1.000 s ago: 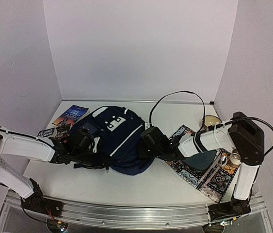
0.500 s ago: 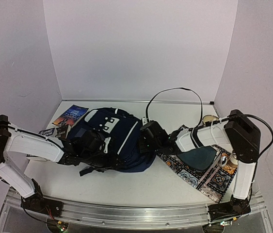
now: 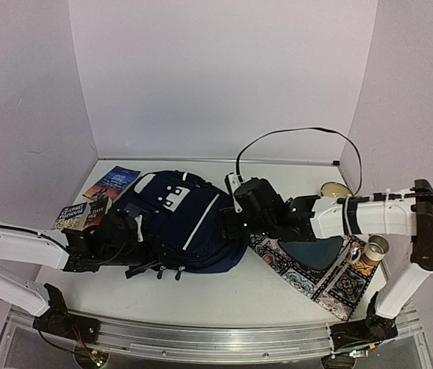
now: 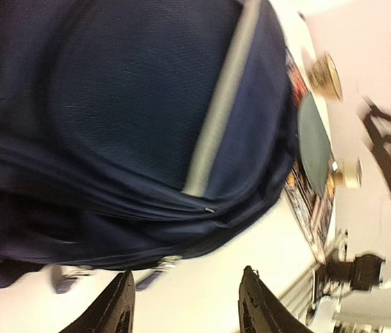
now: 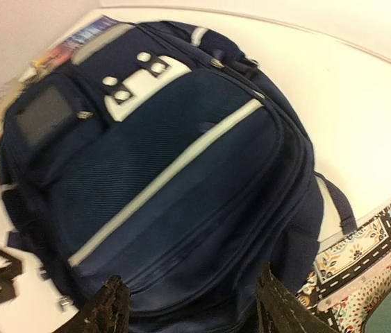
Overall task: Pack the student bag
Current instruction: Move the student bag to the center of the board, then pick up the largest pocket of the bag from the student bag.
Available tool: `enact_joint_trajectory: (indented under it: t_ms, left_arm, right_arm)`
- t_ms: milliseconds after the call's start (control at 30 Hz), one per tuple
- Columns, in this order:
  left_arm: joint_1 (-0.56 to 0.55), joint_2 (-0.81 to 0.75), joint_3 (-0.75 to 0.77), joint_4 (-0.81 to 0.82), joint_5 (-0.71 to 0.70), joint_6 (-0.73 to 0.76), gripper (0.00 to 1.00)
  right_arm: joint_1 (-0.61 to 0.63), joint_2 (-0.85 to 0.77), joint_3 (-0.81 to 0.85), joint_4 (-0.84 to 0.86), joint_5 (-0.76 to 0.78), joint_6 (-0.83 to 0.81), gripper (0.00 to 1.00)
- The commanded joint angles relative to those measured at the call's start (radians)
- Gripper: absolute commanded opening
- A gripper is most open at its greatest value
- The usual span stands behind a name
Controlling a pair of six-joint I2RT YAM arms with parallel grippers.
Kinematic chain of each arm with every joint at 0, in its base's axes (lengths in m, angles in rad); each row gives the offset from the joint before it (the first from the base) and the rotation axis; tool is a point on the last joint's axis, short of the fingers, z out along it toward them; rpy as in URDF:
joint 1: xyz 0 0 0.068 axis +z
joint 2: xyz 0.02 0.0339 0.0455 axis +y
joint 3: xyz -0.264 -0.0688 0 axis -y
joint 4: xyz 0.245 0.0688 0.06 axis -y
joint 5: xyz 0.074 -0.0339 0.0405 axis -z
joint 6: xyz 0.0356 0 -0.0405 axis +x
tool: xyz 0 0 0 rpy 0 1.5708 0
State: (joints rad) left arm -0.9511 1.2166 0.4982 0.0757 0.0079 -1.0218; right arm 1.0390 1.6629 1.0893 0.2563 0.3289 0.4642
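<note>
Top external: my left pincer (image 4: 185, 281) and right pincer (image 5: 189, 281) gape empty beside the limp student bag (image 3: 181, 219); I'd pinch its six-o'clock zipper edge (image 3: 189, 267).

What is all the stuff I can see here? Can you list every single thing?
student bag: one, dark navy with white stripes, lying in the middle
blue book: one, blue, back left of the bag
dark books: two as far as I can tell, dark with white letters, left of the bag
patterned mat: one, many colours, right of the bag
rounded thing: one, dark green, on the mat
small roll or cup: one, whitish, at the mat's right edge
round tan thing: one, tan, back right
cable: one, black, arching above the right arm
left hand: one, black, open, at the bag's left side
right hand: one, black, open, at the bag's right side
</note>
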Motion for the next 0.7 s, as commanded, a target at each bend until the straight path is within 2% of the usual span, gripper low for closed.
enact_joint_trajectory:
  t_ms: [0, 100, 333, 667]
  left_arm:
    - [0.053, -0.048, -0.062, -0.038, -0.076, -0.09, 0.53]
    - [0.075, -0.044, -0.087, -0.017, -0.077, -0.104, 0.55]
    - [0.092, -0.016, -0.141, 0.025, -0.13, -0.158, 0.58]
    - [0.106, 0.13, -0.094, 0.091, -0.152, -0.132, 0.59]
  right_arm:
    - [0.068, -0.029, -0.008, -0.047, -0.097, 0.052, 0.61]
    - [0.129, 0.017, 0.009, -0.018, -0.135, 0.076, 0.6]
    - [0.234, 0.206, 0.105, -0.017, -0.105, 0.143, 0.56]
    - [0.252, 0.426, 0.264, -0.002, -0.111, 0.18, 0.58]
